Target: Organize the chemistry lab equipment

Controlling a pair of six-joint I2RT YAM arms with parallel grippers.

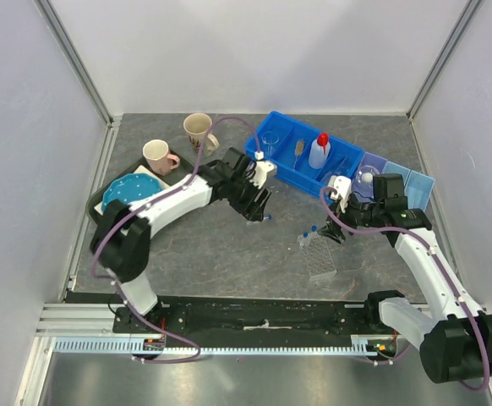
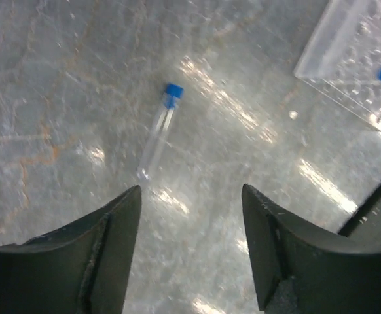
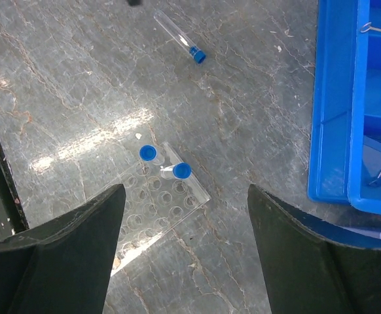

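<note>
Loose blue-capped tube [image 2: 159, 131] lay flat on the desk, apart from the clear tube rack [image 3: 145, 226], on the rack's left-arm side. The left fingers [image 2: 112, 248] hung wide and empty just short of it, its long axis pointing into their gap. The right fingers [image 3: 66, 248], wide and empty too, hovered over the rack, so the left arm looked nearer.

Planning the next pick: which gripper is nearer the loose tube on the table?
Left. The left gripper hangs open close above the loose tube; the right gripper is above the rack, the tube well beyond it.
</note>
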